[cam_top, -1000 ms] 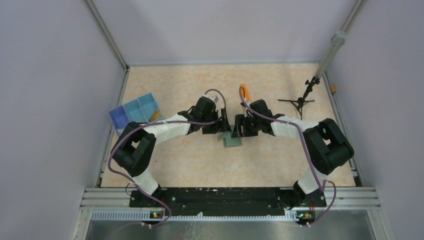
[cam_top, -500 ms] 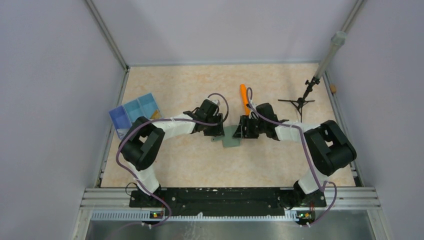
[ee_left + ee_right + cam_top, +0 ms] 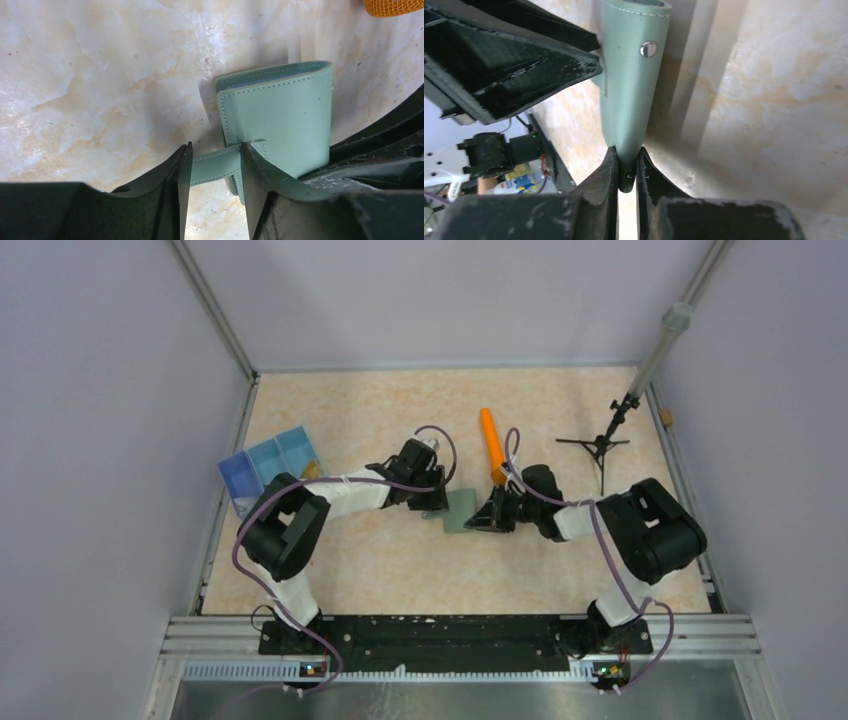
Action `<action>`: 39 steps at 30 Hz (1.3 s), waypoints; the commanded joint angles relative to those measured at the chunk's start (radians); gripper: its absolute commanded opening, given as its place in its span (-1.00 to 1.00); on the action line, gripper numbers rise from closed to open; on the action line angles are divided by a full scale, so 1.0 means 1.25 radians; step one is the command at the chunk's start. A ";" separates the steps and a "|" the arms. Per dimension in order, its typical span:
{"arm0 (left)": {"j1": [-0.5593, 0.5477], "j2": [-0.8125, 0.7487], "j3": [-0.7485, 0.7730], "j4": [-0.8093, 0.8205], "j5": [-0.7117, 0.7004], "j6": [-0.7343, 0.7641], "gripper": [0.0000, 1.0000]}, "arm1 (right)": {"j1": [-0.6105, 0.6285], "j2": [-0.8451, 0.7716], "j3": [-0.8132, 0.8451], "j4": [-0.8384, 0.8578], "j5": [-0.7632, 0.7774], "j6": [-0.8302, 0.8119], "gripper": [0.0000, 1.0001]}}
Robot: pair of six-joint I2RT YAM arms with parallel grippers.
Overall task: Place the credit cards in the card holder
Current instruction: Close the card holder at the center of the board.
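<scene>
The grey-green wallet [image 3: 280,120] lies folded near the middle of the desk [image 3: 380,570], between the 2 arms. From above it shows as a small pale patch with a pincer on each side of it.

The left pincer [image 3: 216,150] is at the wallet's left side, its 2 fingers partly apart. The wallet's closing strap [image 3: 214,167] runs across the gap between them. The strap's free end reaches the one finger and its other end passes by the other finger. I cannot tell whether the strap is truly pinched or only straddled.

The right pincer [image 3: 626,160] is narrow and clamped on the wallet's edge, a finger on each face. Its wrist view shows the wallet's outer face running away from the fingers, with the metal stud [image 3: 648,48] further along it.

An orange cylinder [image 3: 491,445] lies just behind the right pincer. A blue tray [image 3: 232,480] with 3 compartments sits at the desk's left edge. A small black tripod [image 3: 598,445] stands at the far right.
</scene>
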 commanded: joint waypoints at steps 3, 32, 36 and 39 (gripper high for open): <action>-0.004 -0.052 -0.008 -0.029 -0.075 -0.045 0.14 | 0.005 -0.081 0.042 -0.004 0.059 -0.041 -1.00; -0.079 -0.286 0.006 0.096 -0.173 -0.286 0.69 | 0.356 -0.335 0.295 -0.446 0.733 -0.369 -1.00; -0.085 -0.279 -0.015 0.106 -0.200 -0.291 0.64 | 0.380 -0.331 0.305 -0.440 0.745 -0.365 -1.00; -0.087 -0.271 -0.020 0.115 -0.203 -0.293 0.59 | 0.399 -0.317 0.316 -0.441 0.754 -0.366 -1.00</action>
